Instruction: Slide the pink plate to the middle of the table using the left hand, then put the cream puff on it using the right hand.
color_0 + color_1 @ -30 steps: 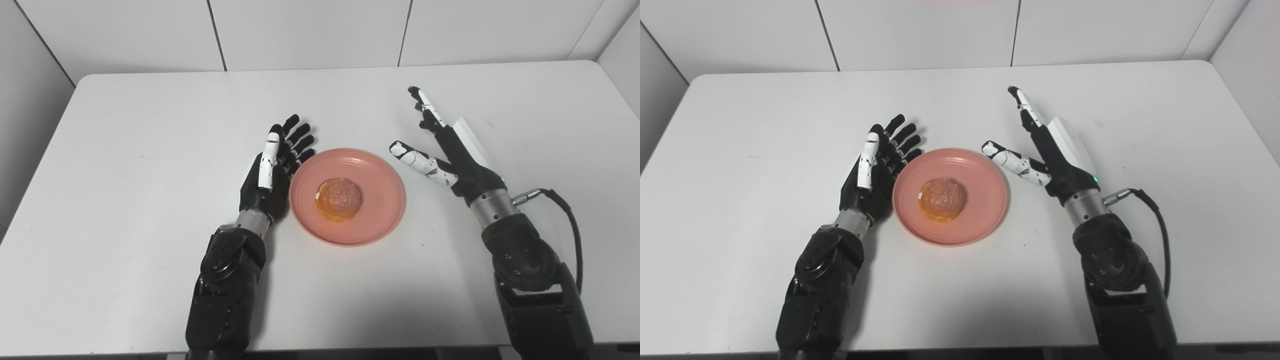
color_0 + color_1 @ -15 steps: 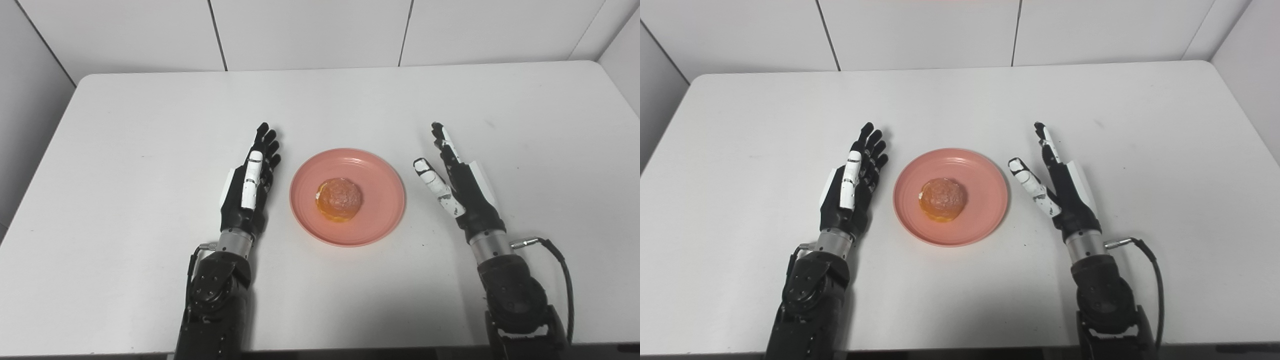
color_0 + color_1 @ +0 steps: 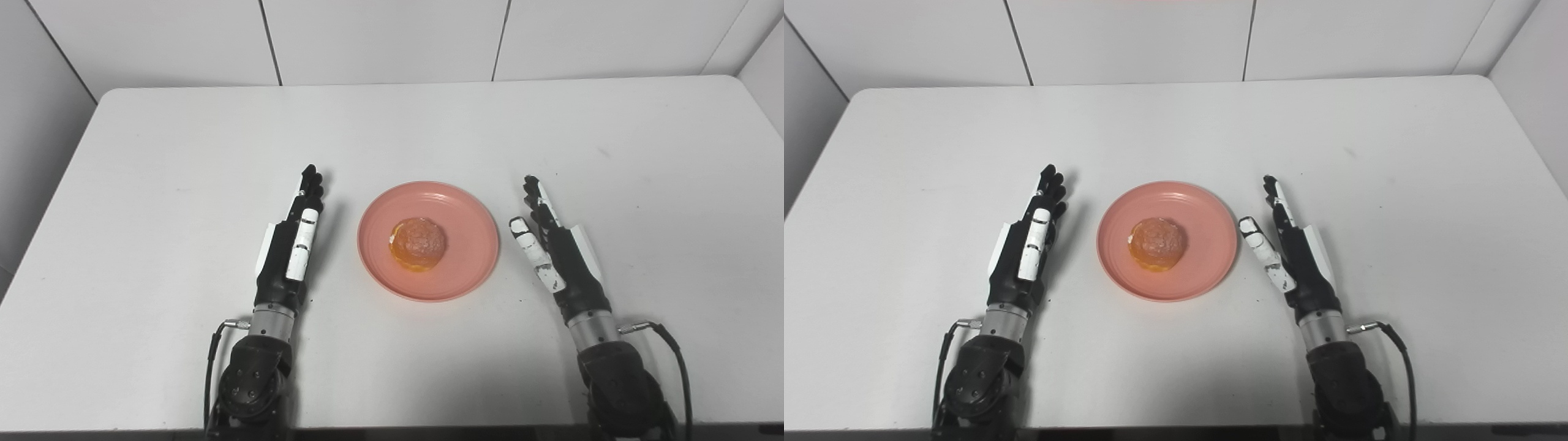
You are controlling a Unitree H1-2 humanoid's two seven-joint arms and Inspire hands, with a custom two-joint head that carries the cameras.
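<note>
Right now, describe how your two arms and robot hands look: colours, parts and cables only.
Both are built alike. The left robot hand and right robot hand are black with white thumb covers and white panels on the back. Each joins a silver metal wrist ring above a bulky black forearm with round screw holes. A thin black cable with a metal plug loops from each wrist.

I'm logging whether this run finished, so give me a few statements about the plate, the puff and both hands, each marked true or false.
1. The cream puff lies on the pink plate. True.
2. The right hand holds the cream puff. False: it is open and holds nothing, beside the plate.
3. The left hand is open, on the plate's left side, apart from it. True.
4. The plate sits at the table's far left corner. False: it is near the middle, between the hands.
5. A second plate is stacked under the puff. False: only one plate shows.
</note>
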